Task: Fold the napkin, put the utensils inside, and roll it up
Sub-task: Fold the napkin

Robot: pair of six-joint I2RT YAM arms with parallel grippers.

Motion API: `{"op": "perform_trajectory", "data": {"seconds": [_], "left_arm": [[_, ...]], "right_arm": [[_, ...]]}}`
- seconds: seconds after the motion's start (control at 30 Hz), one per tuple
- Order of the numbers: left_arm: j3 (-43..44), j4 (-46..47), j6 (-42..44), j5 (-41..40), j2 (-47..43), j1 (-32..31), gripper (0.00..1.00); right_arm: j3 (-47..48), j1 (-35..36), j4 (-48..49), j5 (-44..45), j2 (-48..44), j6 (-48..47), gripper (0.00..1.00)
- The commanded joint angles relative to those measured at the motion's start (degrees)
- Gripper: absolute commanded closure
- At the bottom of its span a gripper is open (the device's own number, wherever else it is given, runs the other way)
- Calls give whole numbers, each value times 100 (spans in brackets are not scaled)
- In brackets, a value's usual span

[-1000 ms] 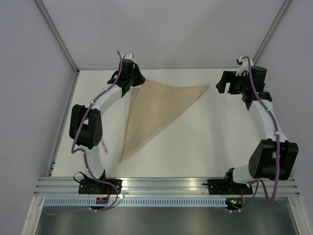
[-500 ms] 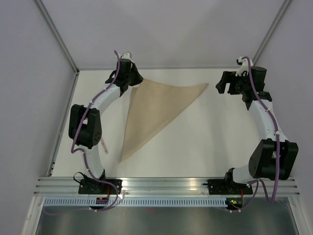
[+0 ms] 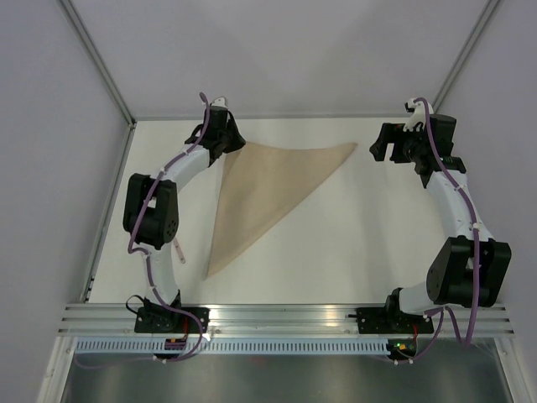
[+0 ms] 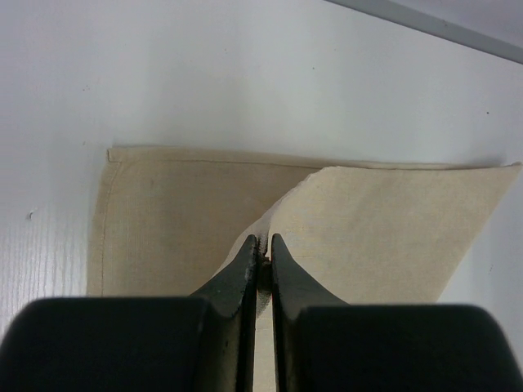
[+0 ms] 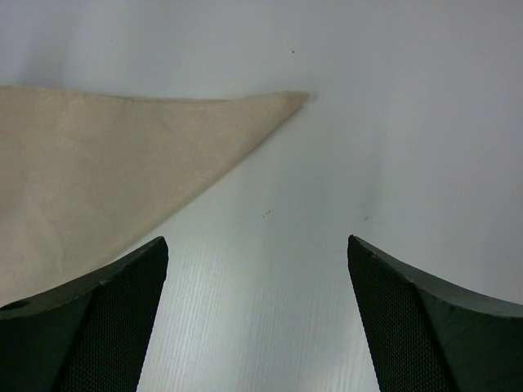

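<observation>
So, your left gripper [image 4: 261, 245] has its jaws pressed together on a corner of the napkin [image 3: 268, 189]'s upper layer, up at the far-left corner of the triangle. In the left wrist view the pinched flap is raised and curled back a bit. You can see the lower layer's hemmed edge underneath, so my guess is you're lining that corner up with the one below to square off the fold.

The right gripper [image 5: 257, 245] is spread wide with nothing in it, hovering just off the napkin's far-right tip. It's probably parked there to pin that point if the cloth shifts.

The napkin lies flat on the white table [image 3: 361, 243], folded into a long triangle with the third tip pointing near-left. It's matte tan woven cloth, soft, with a stitched hem, so I'd expect it to drag and wrinkle rather than slide.

What looks like a utensil [image 3: 179, 249], a slim pale sliver, lies by the table's left side, well apart from the napkin. It's too small to be sure.
</observation>
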Motion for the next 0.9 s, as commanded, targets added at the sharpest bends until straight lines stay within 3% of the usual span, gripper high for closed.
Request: {"op": "perform_trajectory", "data": {"seconds": [0.0,0.37,0.5,0.53,0.8,0.87], "left_arm": [[180,-47,47,-119,112,38,96],[154,23,65,-435,314,38,88],[128,85,109,-471,349,56,68],[119,102,109,-479,367,73,58],[119,278,258,-479,253,170,33],[49,331,276,-444,9,170,32]], "right_arm": [[205,-23,19,-98,14,-18,5],[187,-23,1,-124,32,-10,5],[187,-23,1,-142,32,-10,4],[187,-32,1,-142,32,-10,4],[170,-14,-17,-308,67,-10,4],[170,-6,-16,-510,128,-18,3]]}}
